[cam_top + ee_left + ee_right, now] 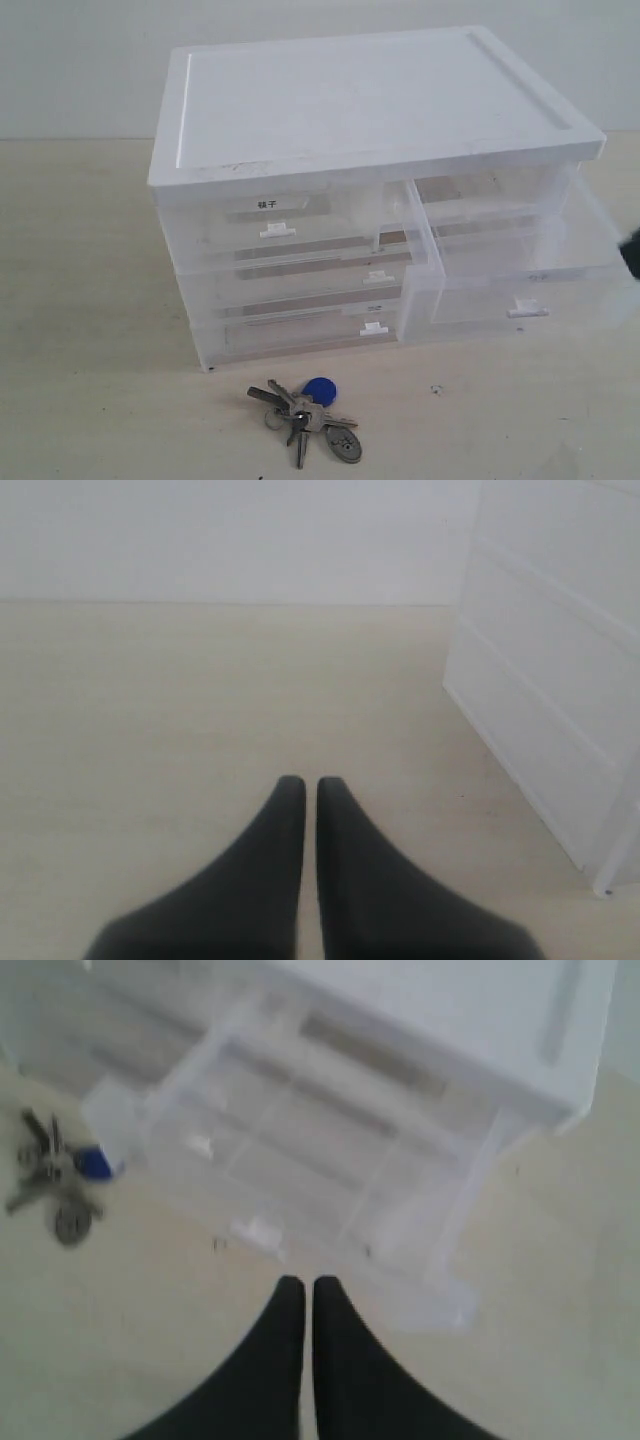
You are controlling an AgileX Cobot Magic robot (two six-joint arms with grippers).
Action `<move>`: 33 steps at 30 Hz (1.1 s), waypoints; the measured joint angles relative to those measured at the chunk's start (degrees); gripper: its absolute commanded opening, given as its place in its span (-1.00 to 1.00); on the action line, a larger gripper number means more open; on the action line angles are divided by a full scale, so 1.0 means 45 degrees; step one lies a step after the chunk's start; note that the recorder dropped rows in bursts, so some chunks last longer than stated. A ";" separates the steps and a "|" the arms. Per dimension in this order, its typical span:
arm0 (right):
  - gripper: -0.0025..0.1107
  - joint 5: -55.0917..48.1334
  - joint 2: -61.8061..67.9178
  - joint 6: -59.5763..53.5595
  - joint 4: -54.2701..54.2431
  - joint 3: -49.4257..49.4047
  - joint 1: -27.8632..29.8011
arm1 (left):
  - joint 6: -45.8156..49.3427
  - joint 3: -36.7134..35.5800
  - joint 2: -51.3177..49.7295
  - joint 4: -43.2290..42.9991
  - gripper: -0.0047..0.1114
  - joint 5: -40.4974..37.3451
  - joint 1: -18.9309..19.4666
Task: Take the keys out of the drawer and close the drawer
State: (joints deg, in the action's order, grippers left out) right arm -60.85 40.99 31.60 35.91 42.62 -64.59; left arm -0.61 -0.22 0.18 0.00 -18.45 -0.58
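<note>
One bench [90, 400]: pale, wood-grained; it carries the cabinet and the keys.
Drawer cabinet [370, 100]: white plastic chest with a flat lid and translucent drawers, standing on the bench.
Full-width drawers [300, 285]: two, stacked in the cabinet's lower part, both pushed in, each with a small white tab.
Labelled half-width drawer [265, 225]: in the cabinet's top row, pushed in, with bold black characters on its label.
Drawer [520, 270]: the other half-width one, in the cabinet's top row beside the labelled drawer. It is pulled well out past the cabinet's front, so its clear walls stand over the bench.
Tab handle [527, 310]: small and white, low on the front wall of the pulled-out drawer.
Left gripper [310, 785]: clenched, with only a thin slit between its dark fingers and nothing in it. It hangs over bare bench, well apart from the cabinet's side wall.
Right gripper [307, 1285]: clenched likewise and holding nothing. It hangs over the bench in front of the cabinet's pulled-out drawer, well above the tab handle and not touching it.
Keys [305, 415]: out of the drawer, lying flat on the bench in front of the cabinet and apart from its base.
Oval metal tag [343, 443]: at the end of the bunch farthest from the cabinet.
Blue fob [320, 389]: round, on the side of the bunch nearest the cabinet.
</note>
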 measured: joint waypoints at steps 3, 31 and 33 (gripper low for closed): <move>-0.96 -0.1556 -0.0284 -0.1075 -0.1309 0.0000 0.0000 | 0.0000 0.0000 0.0000 0.0000 -0.84 0.0000 0.0000; -0.96 0.0633 0.3487 0.4881 0.6032 -0.2146 0.0000 | 0.0000 0.0000 0.0000 0.0000 -0.84 0.0000 0.0000; -0.96 0.0893 0.3487 0.5090 0.6182 -0.2146 0.0000 | 0.0000 0.0000 0.0000 0.0000 -0.84 0.0000 0.0000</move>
State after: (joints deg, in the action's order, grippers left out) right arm -56.83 56.69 54.50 63.73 32.96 -64.59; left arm -0.61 -0.22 0.18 0.00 -18.45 -0.58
